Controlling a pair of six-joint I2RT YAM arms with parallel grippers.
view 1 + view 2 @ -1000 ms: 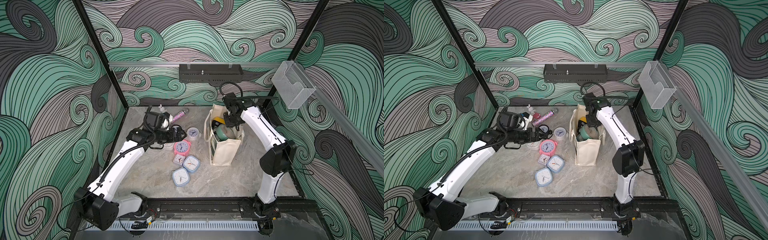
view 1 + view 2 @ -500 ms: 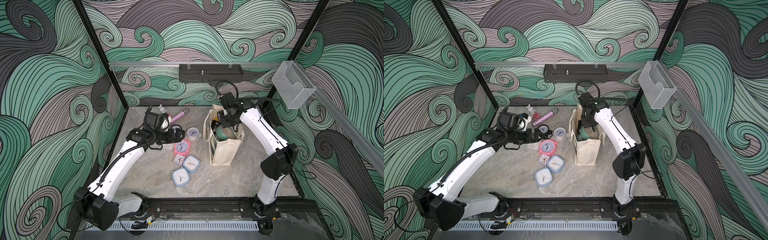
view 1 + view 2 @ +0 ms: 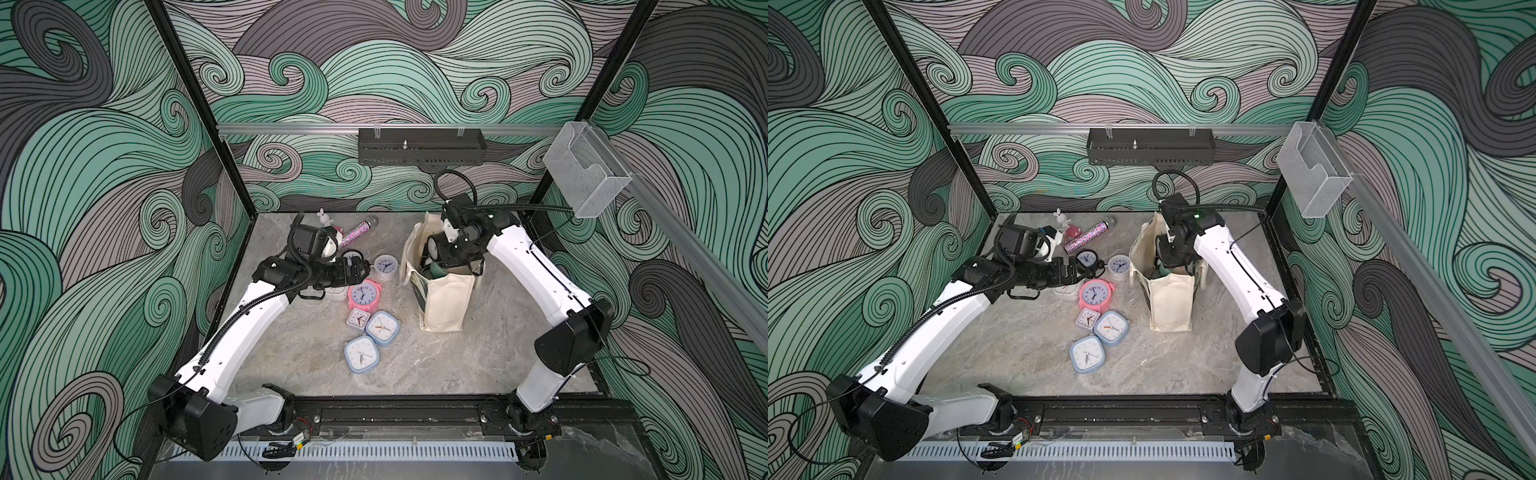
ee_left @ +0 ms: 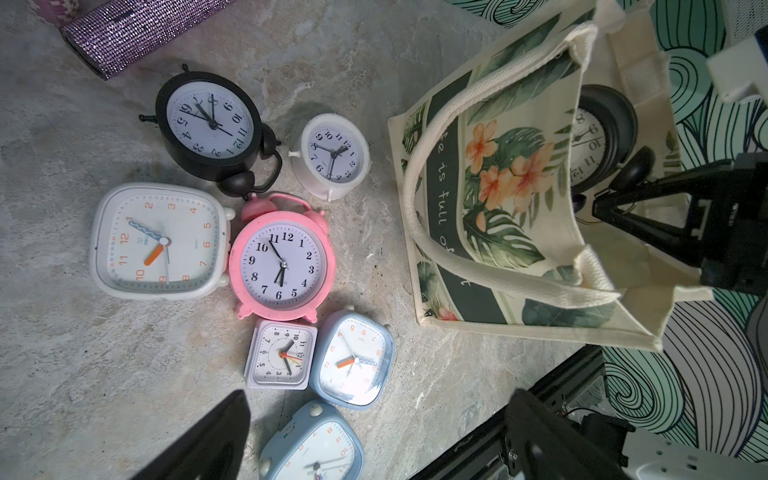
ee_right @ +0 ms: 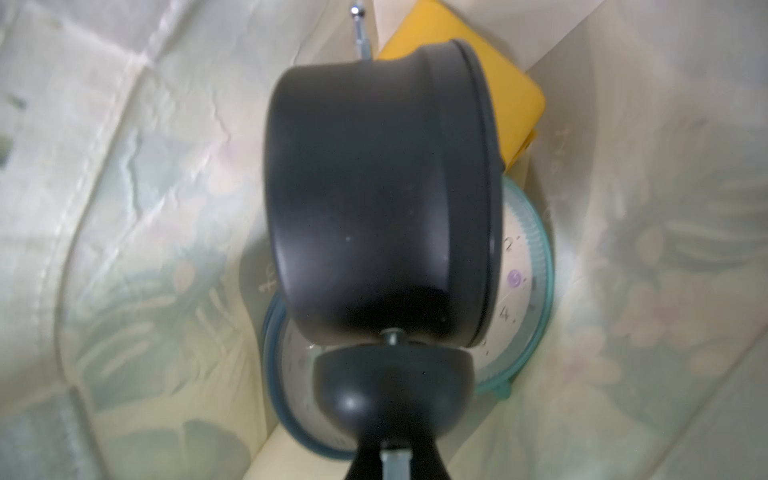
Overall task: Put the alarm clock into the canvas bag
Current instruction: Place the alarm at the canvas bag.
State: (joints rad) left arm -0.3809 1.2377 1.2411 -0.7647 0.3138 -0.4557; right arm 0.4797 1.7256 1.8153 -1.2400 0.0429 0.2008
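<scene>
The cream canvas bag (image 3: pixel 446 299) (image 3: pixel 1171 303) stands upright at the right of the table, mouth open. My right gripper (image 3: pixel 446 253) (image 5: pixel 395 453) is shut on the top of a black twin-bell alarm clock (image 3: pixel 433 248) (image 5: pixel 374 208) and holds it in the bag's mouth (image 4: pixel 498 208), above a teal clock (image 5: pixel 528 257) and a yellow thing (image 5: pixel 498 83) inside. My left gripper (image 3: pixel 361 266) (image 4: pixel 378 415) hangs open and empty over the clocks lying left of the bag.
On the table lie a pink clock (image 3: pixel 363 293), a second black clock (image 4: pixel 208 124), a white round clock (image 3: pixel 385 266), a big white square one (image 4: pixel 158 241), a small white one (image 4: pixel 280 353) and two blue ones (image 3: pixel 382 328). A glitter tube (image 3: pixel 357 232) lies at the back.
My right gripper has moved left with the black clock in the bag's mouth. The left arm has stayed still.
</scene>
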